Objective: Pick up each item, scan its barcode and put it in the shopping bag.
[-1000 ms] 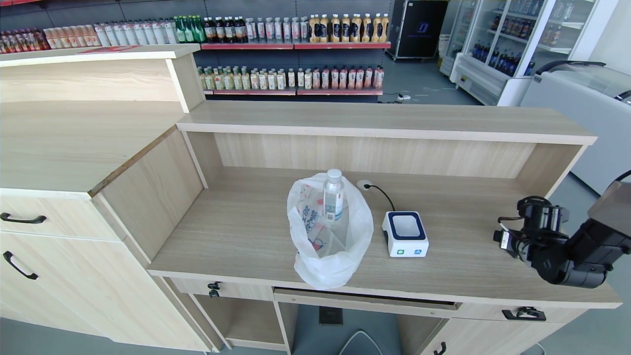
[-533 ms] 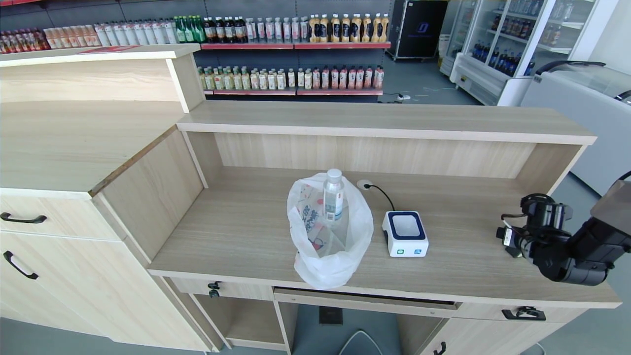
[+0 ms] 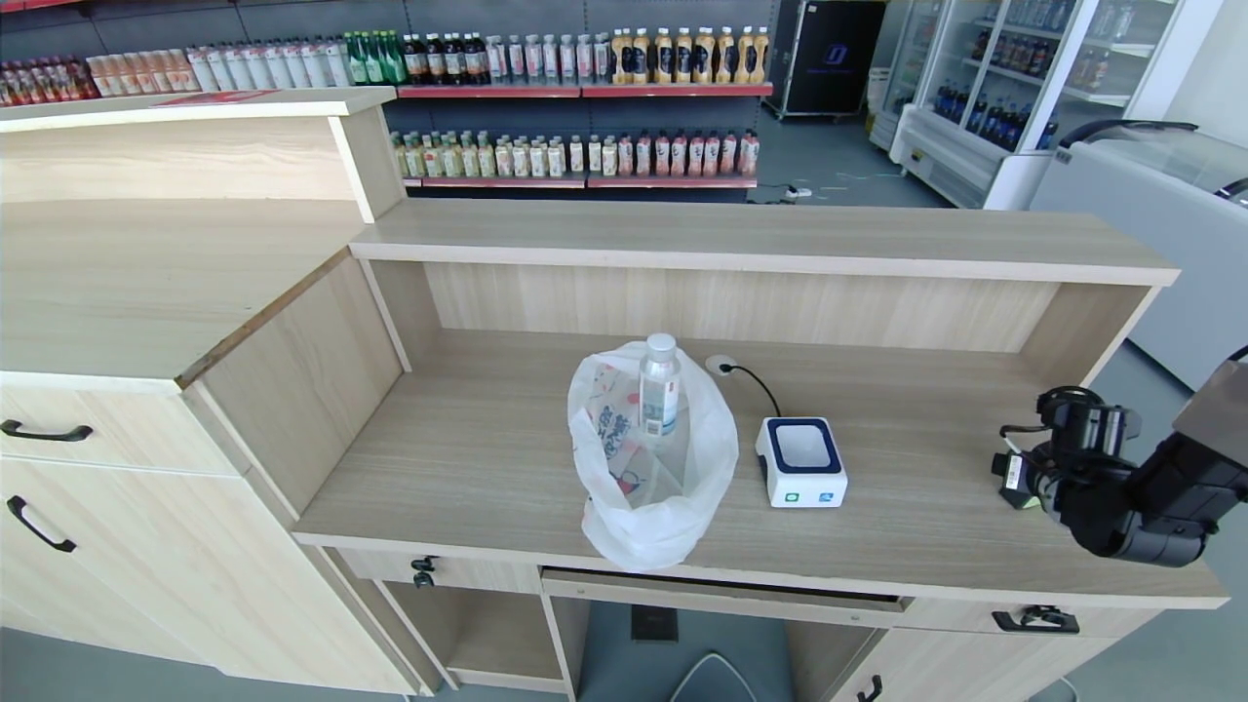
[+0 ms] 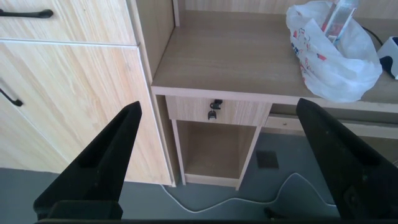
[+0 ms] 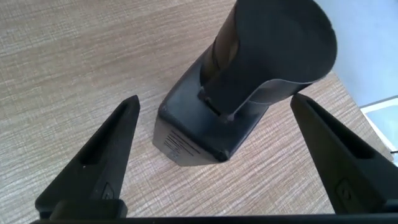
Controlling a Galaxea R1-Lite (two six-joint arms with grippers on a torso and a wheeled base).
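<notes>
Though well apart from right hand (image 5: 214, 106), scanner (image 3: 800, 462) just beside shopping bag (image 3: 653, 517).

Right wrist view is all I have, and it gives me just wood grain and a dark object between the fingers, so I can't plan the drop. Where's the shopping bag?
Observer: The shopping bag stands open in the middle of the counter, off to the robot's left of the right gripper.
Operator: Anything in it?
Observer: A clear bottle with a white cap stands upright inside it.
Operator: What lies between me and the bag?
Observer: A white scanner sits on the counter just to the right of the bag, with its cable running back.
</notes>
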